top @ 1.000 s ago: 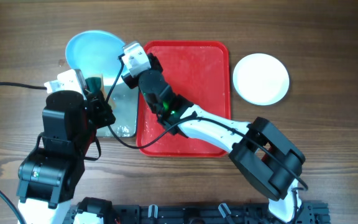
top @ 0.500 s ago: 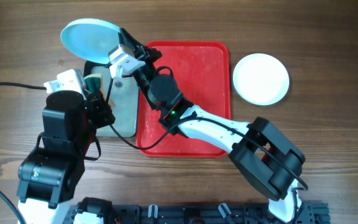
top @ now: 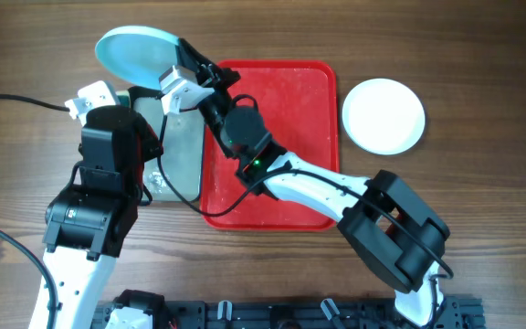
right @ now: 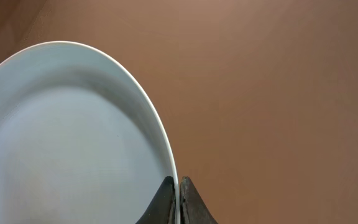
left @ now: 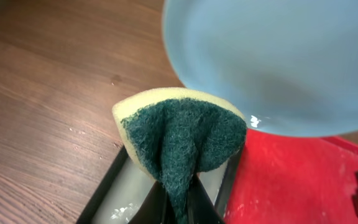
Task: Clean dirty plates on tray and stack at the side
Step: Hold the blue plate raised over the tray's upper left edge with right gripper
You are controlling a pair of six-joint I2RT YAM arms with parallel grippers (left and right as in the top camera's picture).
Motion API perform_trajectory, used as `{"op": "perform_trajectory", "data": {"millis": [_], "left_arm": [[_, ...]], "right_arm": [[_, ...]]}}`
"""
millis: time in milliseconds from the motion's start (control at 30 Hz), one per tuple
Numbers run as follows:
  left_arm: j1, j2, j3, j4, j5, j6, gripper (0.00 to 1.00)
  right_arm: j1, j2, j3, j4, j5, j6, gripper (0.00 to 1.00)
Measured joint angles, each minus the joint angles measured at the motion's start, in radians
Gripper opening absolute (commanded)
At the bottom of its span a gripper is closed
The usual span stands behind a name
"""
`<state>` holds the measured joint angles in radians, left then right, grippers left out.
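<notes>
My right gripper is shut on the rim of a light blue plate and holds it tilted in the air over the top left, above the table. The plate fills the left part of the right wrist view, pinched between the fingers. My left gripper is shut on a green and yellow sponge, just below the plate's edge. The red tray lies in the middle with nothing on it. A white plate sits on the table to its right.
A dark grey tray with a wet pale bottom lies left of the red tray, partly under my left arm. It also shows in the left wrist view. A black cable runs across the left table.
My left arm has moved forward and slightly left, bringing the sponge close under the blue plate. The right gripper has lifted and tilted the plate, then held it nearly still.
</notes>
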<state>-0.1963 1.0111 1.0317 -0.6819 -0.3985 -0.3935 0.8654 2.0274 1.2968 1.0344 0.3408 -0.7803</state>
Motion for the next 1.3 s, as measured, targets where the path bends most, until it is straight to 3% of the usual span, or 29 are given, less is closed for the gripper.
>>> {"op": "perform_trajectory", "data": {"millis": [667,1033,1300], "left_arm": [[0.000,-0.015,0.000,0.013,-0.103,0.004,0.04],[0.000,-0.015,0.000,0.013,-0.103,0.008,0.04],[0.000,-0.015,0.000,0.012,-0.102,0.007,0.04]], "right_arm": [[-0.015,0.000,0.000,-0.013,-0.040,-0.003,0.04],[-0.016,0.000,0.000,-0.113,-0.057,-0.002,0.04],[-0.016,0.000,0.000,-0.169,-0.068,0.106,0.04]]}}
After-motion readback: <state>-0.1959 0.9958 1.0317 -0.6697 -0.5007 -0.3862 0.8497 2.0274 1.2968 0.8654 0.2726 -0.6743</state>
